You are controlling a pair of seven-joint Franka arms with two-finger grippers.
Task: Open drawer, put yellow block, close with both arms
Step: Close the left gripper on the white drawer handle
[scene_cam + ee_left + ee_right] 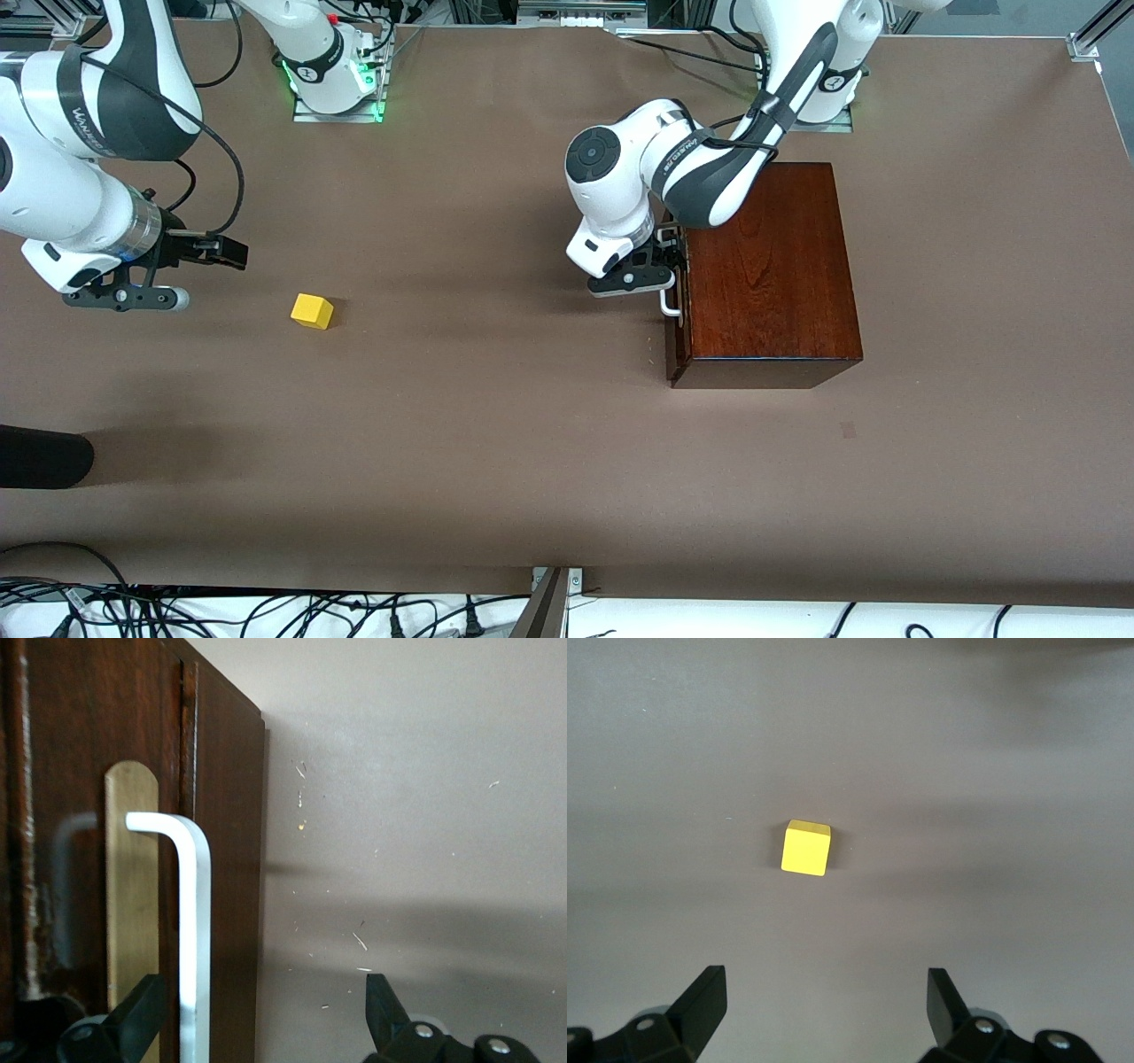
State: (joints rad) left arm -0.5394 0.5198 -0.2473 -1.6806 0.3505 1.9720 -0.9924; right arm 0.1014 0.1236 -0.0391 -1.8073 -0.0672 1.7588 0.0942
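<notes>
Glossy wooden box (pixel 769 275) with drawer (pixel 679 292) shut; both end effectors gape: left (pixel 666 266), right (pixel 199 266).

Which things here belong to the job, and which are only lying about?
Job:
- drawer, shut, in the wooden box
- its handle, between the open fingers of the left gripper
- yellow block on the table
- right gripper, open, above the table beside the block

Lying about:
- black object at the table's edge
- cables past the table's near edge
</notes>
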